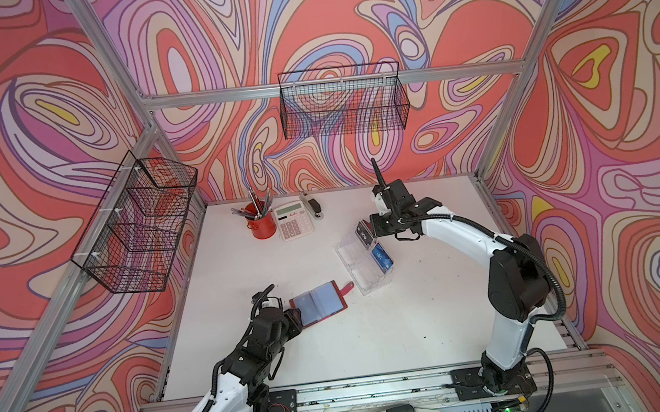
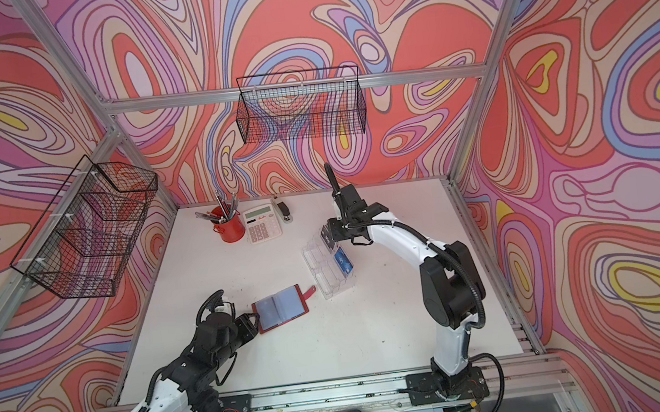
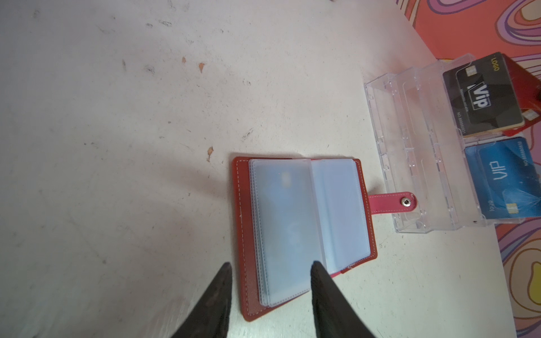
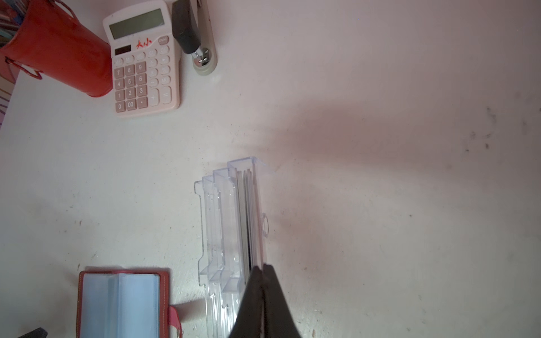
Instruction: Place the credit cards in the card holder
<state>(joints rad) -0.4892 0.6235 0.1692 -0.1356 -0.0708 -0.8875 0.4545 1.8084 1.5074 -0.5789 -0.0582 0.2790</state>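
The red card holder (image 1: 318, 302) (image 2: 282, 306) (image 3: 304, 228) (image 4: 123, 304) lies open on the white table, its clear sleeves facing up. My left gripper (image 1: 296, 315) (image 2: 253, 319) (image 3: 272, 264) is open, its fingers straddling the holder's left half. A clear stand (image 1: 358, 271) (image 3: 409, 152) holds credit cards: black VIP ones (image 1: 363, 235) (image 3: 483, 96) and blue ones (image 1: 381, 257) (image 3: 506, 181). My right gripper (image 1: 370, 232) (image 2: 333, 236) (image 4: 262, 267) is shut on the top edge of a reddish card (image 3: 519, 79) tilted behind the black stack.
At the back of the table stand a red pen cup (image 1: 261, 224), a beige calculator (image 1: 291, 221) and a stapler (image 1: 312, 208). Wire baskets hang on the back rail (image 1: 344, 101) and the left frame (image 1: 134, 227).
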